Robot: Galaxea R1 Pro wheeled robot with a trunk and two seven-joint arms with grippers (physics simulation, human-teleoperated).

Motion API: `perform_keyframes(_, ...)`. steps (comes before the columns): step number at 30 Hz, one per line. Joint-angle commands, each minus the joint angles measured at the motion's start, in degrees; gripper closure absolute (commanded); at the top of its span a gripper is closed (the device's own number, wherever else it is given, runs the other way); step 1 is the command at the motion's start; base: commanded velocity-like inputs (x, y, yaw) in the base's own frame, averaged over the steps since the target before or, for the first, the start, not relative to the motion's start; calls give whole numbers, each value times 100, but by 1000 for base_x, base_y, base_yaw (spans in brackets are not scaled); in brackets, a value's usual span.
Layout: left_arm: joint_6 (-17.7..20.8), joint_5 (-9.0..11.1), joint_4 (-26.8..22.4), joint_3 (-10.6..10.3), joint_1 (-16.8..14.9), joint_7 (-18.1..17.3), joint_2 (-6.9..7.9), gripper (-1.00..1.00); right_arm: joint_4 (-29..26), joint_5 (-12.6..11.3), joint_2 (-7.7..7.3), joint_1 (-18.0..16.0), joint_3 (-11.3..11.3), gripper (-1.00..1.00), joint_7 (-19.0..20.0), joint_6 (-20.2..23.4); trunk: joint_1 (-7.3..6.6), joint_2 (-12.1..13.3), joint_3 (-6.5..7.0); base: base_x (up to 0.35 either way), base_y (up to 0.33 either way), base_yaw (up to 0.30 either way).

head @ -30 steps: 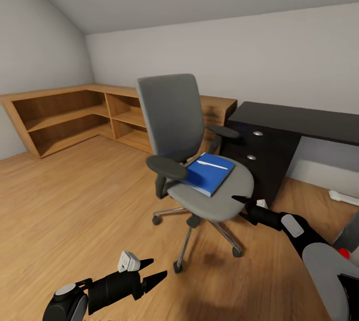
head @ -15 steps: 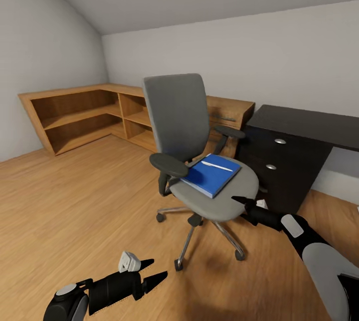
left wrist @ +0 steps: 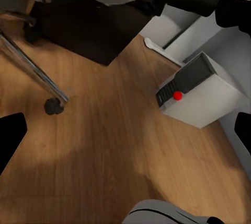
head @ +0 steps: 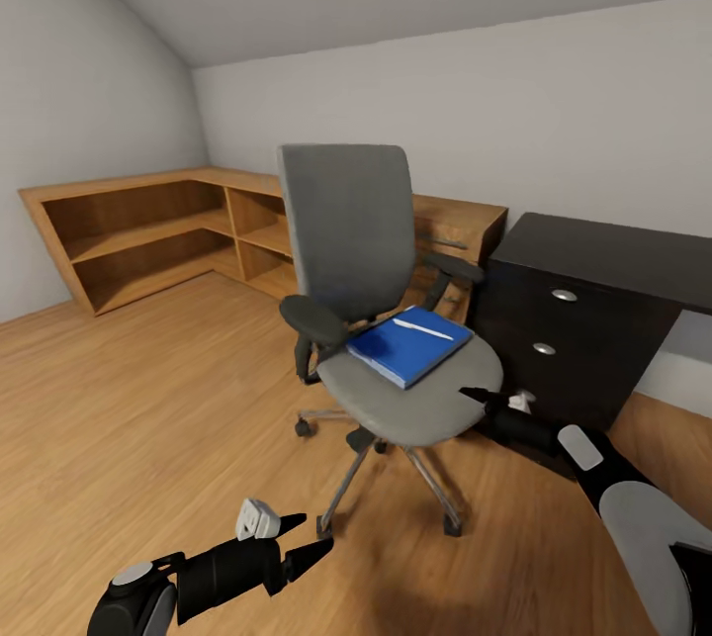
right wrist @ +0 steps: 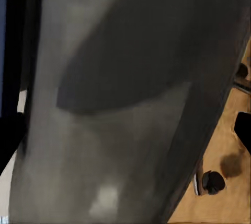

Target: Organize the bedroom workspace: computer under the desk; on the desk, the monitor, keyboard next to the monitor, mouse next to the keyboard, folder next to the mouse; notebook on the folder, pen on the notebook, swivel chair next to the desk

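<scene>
Little of the task looks done. The folder (head: 408,346) lies on the seat of the swivel chair (head: 374,319), a thin white pen-like thing (head: 422,328) on top of it, beside the black desk (head: 613,255). The computer (left wrist: 201,92) stands on the floor. The right gripper (head: 481,402) reaches to the seat's edge, its jaws spread around the rim; the left gripper (head: 314,536) hangs open and empty.
</scene>
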Motion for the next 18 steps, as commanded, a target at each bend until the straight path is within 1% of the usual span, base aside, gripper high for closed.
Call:
perform_keyframes(1,45,33,0,2,-3,-6,1,-100,2,9,2,-3,-35,-100,6,36,-2,-2,-5,-72,6,0)
perform_keyframes(3,44,33,0,2,-3,-6,1,-100,4,9,2,-1,-35,-100,6,36,-2,-2,-5,-162,3,0)
perform_keyframes(8,43,33,0,2,-3,-10,1,-100,4,11,2,-4,-35,-100,6,36,-2,-2,-5,-271,1,0)
perform_keyframes(12,42,33,0,2,-3,-9,1,-100,5,10,2,-4,-35,-100,6,36,-2,-2,-5,-92,0,0)
perform_keyframes(15,43,33,0,2,-3,-8,1,-100,5,6,3,-3,-35,-100,8,36,-2,-2,-5,-267,0,0)
perform_keyframes(18,42,33,0,2,-2,-6,3,-100,5,-1,25,-1,-35,-100,10,35,-2,-2,-5,-98,0,0)
